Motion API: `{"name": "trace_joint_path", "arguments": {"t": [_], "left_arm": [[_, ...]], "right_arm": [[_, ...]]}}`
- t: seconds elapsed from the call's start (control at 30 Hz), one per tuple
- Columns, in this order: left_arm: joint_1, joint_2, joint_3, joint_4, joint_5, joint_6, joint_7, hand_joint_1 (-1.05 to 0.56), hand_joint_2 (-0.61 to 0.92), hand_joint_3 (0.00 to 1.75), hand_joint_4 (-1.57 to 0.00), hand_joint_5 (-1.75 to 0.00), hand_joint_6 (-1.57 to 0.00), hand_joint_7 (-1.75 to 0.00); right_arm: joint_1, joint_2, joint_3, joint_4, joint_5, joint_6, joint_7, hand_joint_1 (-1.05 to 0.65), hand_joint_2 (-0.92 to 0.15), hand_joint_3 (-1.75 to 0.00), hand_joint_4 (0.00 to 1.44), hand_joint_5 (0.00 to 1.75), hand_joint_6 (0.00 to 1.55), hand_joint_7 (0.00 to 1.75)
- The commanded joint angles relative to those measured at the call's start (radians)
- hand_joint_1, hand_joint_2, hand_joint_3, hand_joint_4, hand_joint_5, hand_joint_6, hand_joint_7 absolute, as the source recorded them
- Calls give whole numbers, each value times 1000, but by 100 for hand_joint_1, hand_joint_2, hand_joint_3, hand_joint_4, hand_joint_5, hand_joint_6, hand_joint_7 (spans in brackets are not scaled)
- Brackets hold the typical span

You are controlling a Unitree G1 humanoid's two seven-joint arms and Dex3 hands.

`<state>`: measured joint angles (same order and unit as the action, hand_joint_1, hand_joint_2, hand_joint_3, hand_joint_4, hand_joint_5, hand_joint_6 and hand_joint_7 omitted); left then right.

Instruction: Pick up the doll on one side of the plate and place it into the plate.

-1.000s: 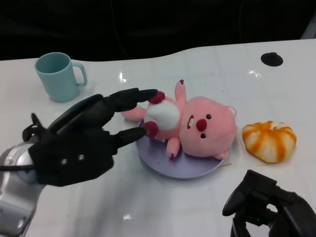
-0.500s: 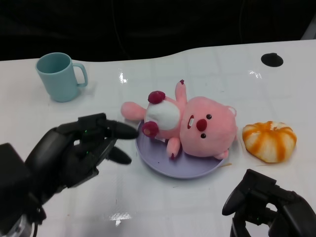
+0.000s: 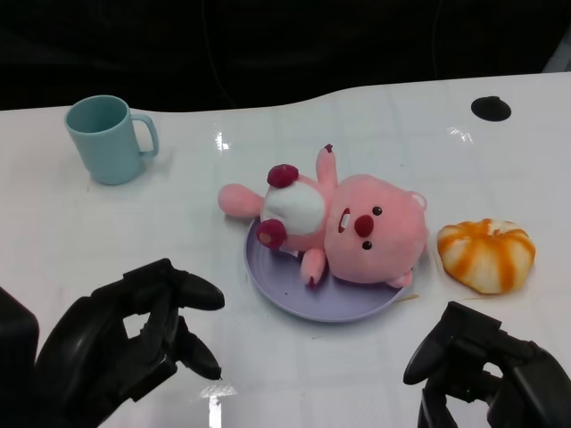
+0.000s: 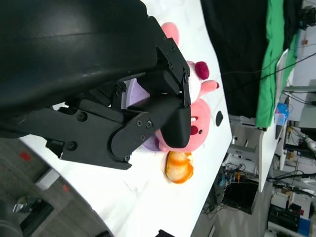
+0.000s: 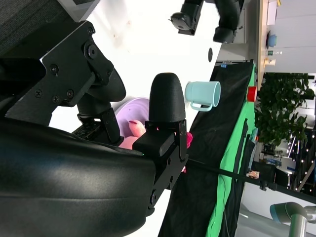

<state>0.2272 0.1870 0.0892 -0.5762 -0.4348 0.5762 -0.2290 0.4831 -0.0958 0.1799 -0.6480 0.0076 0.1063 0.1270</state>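
The pink doll (image 3: 352, 230) lies on its back on the purple plate (image 3: 284, 292), with one leg and its tail end hanging over the plate's far left rim. My left hand (image 3: 134, 343) is at the lower left, well short of the plate, fingers apart and holding nothing. At the lower right my right hand (image 3: 486, 374) is loosely bent and empty, near the table's front edge. The left wrist view shows the doll (image 4: 200, 123) past my left hand's fingers (image 4: 170, 121). In the right wrist view the plate (image 5: 131, 111) shows behind that hand's fingers (image 5: 167, 98).
A teal mug (image 3: 107, 138) stands at the far left. An orange-and-white pumpkin-shaped soft toy (image 3: 486, 254) lies just right of the plate. A small black disc (image 3: 491, 108) is set in the table at the far right. Beyond the table's far edge it is dark.
My left hand has let go of the doll's legs and drawn back toward the lower left. The doll stays on the plate. The right hand has not moved.
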Motion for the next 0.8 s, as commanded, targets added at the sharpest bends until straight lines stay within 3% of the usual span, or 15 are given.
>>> {"name": "trace_joint_path", "arguments": {"t": [0.03,0.2,0.4,0.8], "left_arm": [[22,-1,3,-19,-11,31,20,-9,63,114,-73,-161,-68,-137],[25,-2,3,31,-25,27,-4,-8,64,115,-76,-174,-68,-149],[9,17,13,75,-41,46,-17,-10,66,112,-80,-175,-64,-161],[-9,25,8,106,-45,52,-27,-12,63,112,-80,-175,-63,-165]], "right_arm": [[4,-8,-17,3,16,-4,4,13,-42,-141,73,175,60,157],[7,-15,-27,15,10,-30,11,13,-42,-141,72,175,59,157],[6,-12,-33,32,9,-49,12,14,-43,-140,72,175,58,156],[5,-15,-36,32,2,-47,12,15,-45,-138,71,175,58,156]]}}
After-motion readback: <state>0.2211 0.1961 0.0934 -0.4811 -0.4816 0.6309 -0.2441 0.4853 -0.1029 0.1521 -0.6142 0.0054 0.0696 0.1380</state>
